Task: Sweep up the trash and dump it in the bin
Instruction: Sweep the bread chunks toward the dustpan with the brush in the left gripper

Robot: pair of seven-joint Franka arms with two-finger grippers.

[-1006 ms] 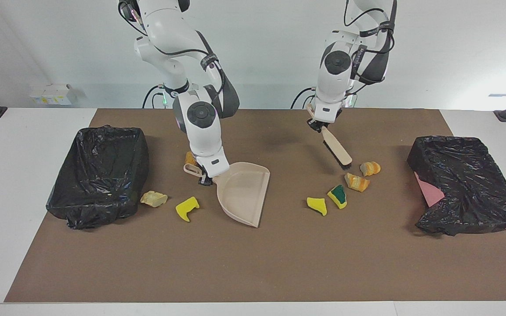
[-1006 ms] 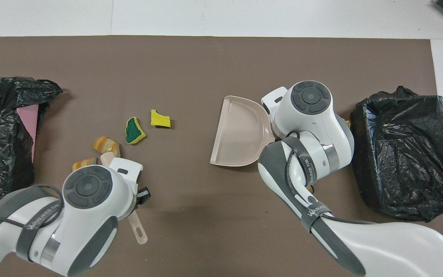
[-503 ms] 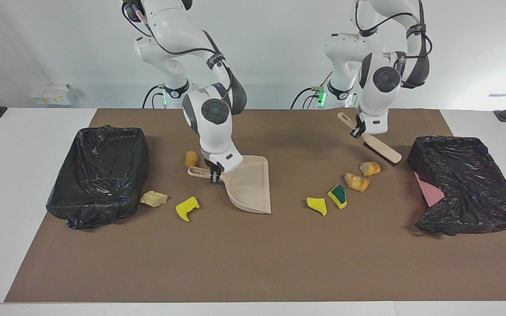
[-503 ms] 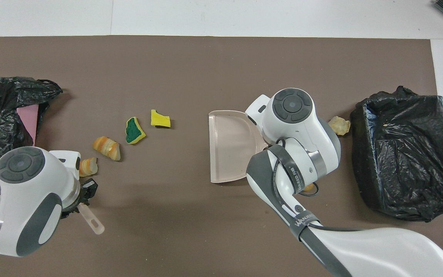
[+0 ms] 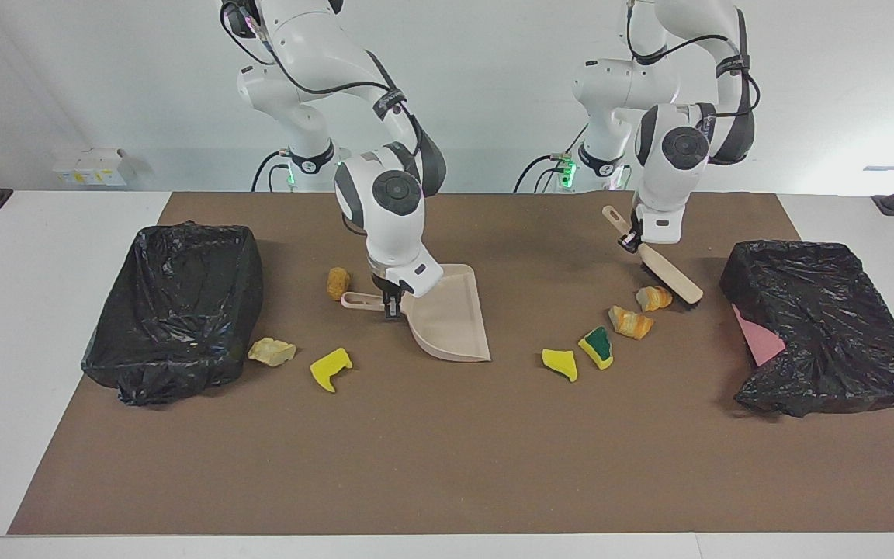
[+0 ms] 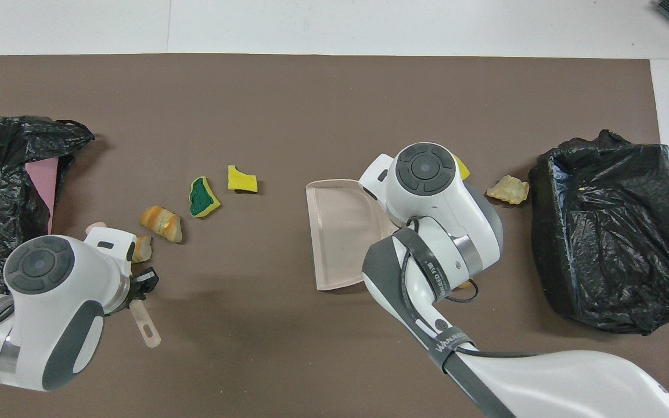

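While the right gripper (image 5: 390, 304) pinches the beige dustpan (image 5: 447, 320) by its handle mid-mat, the left gripper (image 5: 632, 238) clamps the brush (image 5: 668, 270), whose bristles touch an orange-tan lump (image 5: 653, 297). Another lump (image 5: 630, 322), a green sponge bit (image 5: 596, 346) and yellow foam (image 5: 560, 363) lie between brush and dustpan. The remaining scraps (image 5: 272, 352) lie near the black-lined bin (image 5: 175, 307) at the right arm's end.

Yellow foam: we see two pieces (image 5: 559, 363) (image 5: 330, 368) lying flat, well apart.
Sponge bit (image 5: 597, 346): green-and-yellow, beside the first.
Bread-like lumps: two striped (image 5: 630, 322) (image 5: 653, 297) close together; a third (image 5: 337, 282) stands alone.
Beige chunk (image 5: 272, 352): near the second foam.
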